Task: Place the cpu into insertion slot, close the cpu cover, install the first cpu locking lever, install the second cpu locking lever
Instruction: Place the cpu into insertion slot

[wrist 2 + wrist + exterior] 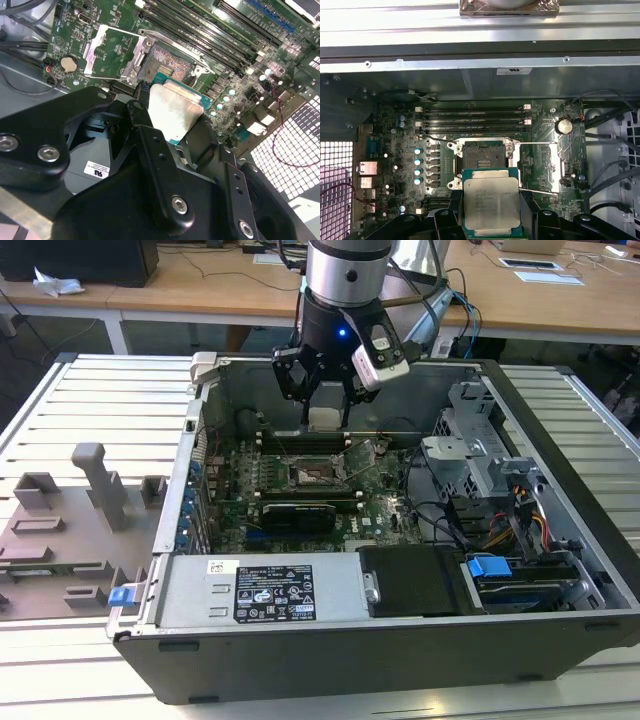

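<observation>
The gripper [325, 416] is clamped on the cpu [491, 202], hovering over the motherboard [390, 125], with the uncovered insertion slot [483, 161] lying just beyond the chip's far edge and below it.

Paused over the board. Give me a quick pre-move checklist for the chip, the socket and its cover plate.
1. Pale silver-grey square cpu clamped in the black gripper: ok.
2. Dark-centred square insertion slot uncovered, nothing lying in it: ok.
3. Silver-grey metal frame cpu cover swung off the slot: ok.
4. The cpu seated in the slot: not ok, held clear of it.
5. Corner marks on the cpu matching the slot: cannot tell.
</observation>
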Motion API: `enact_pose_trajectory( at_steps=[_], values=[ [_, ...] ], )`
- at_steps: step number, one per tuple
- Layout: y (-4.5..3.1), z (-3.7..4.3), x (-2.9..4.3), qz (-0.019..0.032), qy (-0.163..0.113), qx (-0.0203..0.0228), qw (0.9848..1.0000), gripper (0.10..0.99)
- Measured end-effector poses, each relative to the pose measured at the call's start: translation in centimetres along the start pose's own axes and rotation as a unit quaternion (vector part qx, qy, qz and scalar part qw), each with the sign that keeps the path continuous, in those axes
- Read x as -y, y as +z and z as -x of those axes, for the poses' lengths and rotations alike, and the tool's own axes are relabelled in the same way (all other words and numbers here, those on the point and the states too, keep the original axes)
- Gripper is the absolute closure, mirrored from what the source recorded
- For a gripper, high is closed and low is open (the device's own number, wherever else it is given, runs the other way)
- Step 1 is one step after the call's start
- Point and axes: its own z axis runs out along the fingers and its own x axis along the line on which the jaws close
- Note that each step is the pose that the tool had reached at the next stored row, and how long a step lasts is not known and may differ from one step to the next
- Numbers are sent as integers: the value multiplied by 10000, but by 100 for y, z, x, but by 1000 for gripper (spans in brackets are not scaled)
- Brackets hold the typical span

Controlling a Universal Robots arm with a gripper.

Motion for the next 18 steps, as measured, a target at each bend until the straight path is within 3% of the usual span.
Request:
enact_pose_trajectory(
  at_steps=[18],
  values=[
    [92, 2, 9, 0, 0, 0, 10000, 545]
  ],
)
